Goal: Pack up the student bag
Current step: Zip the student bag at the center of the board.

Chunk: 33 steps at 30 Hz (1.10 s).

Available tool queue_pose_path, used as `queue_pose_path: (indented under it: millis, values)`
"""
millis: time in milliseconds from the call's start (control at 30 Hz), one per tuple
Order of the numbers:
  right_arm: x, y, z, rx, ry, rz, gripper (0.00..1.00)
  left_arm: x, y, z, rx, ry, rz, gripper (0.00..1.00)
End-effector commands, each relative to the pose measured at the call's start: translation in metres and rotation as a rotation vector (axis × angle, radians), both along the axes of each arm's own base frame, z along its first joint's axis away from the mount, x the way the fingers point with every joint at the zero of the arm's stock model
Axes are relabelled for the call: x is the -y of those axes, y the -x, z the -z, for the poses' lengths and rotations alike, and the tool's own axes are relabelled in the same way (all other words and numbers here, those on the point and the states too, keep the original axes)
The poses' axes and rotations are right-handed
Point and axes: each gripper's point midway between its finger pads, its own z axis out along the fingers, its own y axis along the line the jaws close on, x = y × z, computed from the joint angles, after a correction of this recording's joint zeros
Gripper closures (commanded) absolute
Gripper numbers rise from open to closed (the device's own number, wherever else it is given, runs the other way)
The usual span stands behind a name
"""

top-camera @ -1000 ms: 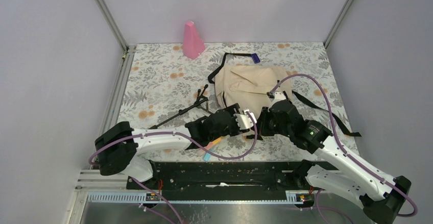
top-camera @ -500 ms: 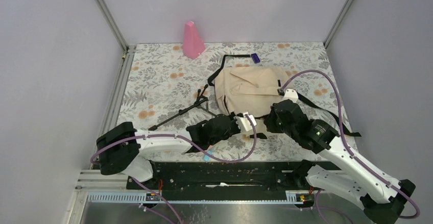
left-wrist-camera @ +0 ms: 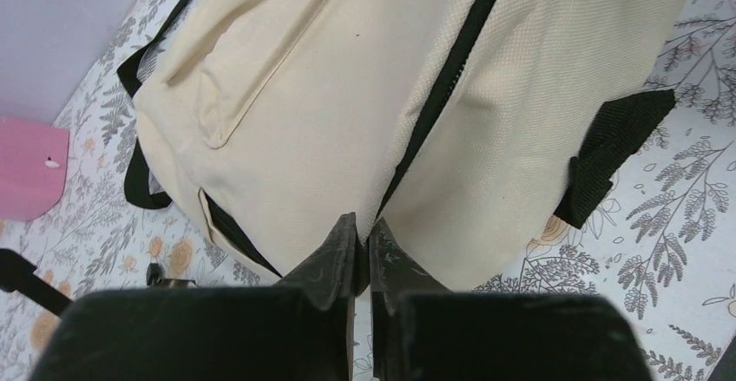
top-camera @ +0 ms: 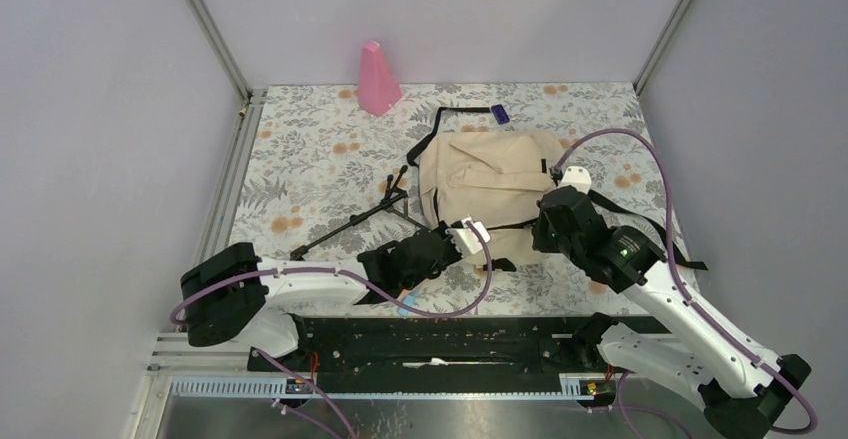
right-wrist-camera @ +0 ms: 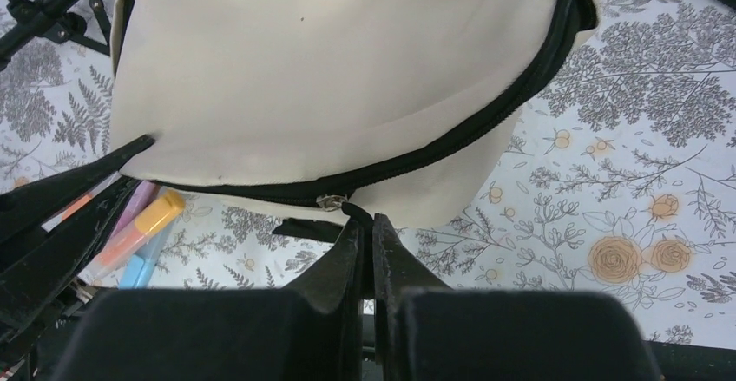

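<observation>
Zipped shut, contents hidden, the beige bag point(top-camera: 490, 184) lies mid-counter point(top-camera: 320, 149), with a black tripod to its left. At its near edge, the right claw point(right-wrist-camera: 366, 225) clamps the zipper pull point(right-wrist-camera: 351, 210); the left claw point(left-wrist-camera: 363, 229) is closed.

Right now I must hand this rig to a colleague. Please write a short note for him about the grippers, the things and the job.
Left gripper: shut, tips at the near edge of the student bag beside its zipper line; whether it pinches cloth is unclear.
Right gripper: shut on the zipper pull.
The bag lies on the table; highlighters lie outside it, by its near edge.
Done: both grippers are at the zipper.
Left: open the bag, probably load the highlighters, close it.
</observation>
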Motion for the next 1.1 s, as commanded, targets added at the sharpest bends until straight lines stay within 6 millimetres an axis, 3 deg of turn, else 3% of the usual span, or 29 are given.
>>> queue_pose_path:
  millis: [0,267,500,600,700,833,867,900,1000,1067]
  values:
    - [0.026,-0.02,-0.024,0.11,0.027,0.107,1.0,-0.048,-0.016,0.016,0.012,-0.085,-0.199,1.0]
    - [0.044,-0.024,0.006,0.035,-0.004,0.153,1.0,-0.079,-0.02,0.019,0.013,-0.116,-0.339,1.0]
    - [0.064,-0.029,0.026,-0.03,-0.02,0.201,1.0,-0.095,-0.015,0.015,0.007,-0.069,-0.38,1.0]
    - [0.07,-0.029,0.027,-0.035,-0.041,0.217,1.0,-0.1,-0.015,0.015,0.008,-0.079,-0.392,1.0]
    - [0.061,-0.026,0.016,-0.01,-0.089,0.169,1.0,-0.099,-0.012,0.013,-0.004,-0.084,-0.375,1.0]
    - [0.047,-0.02,0.008,-0.016,-0.144,0.106,1.0,-0.082,-0.007,-0.001,-0.022,-0.05,-0.287,1.0]
    - [0.04,-0.018,0.007,-0.024,-0.17,0.072,1.0,-0.074,-0.005,-0.007,-0.031,-0.033,-0.25,0.98]
    - [0.033,-0.016,0.007,-0.035,-0.191,0.033,1.0,-0.068,-0.003,-0.014,-0.038,-0.014,-0.223,0.88]
    - [0.02,-0.012,0.012,-0.074,-0.232,-0.022,1.0,-0.043,0.006,-0.04,-0.07,0.052,-0.119,0.46]
    - [0.018,-0.011,0.016,-0.086,-0.241,-0.033,1.0,-0.017,0.019,-0.064,-0.112,0.119,0.005,0.29]
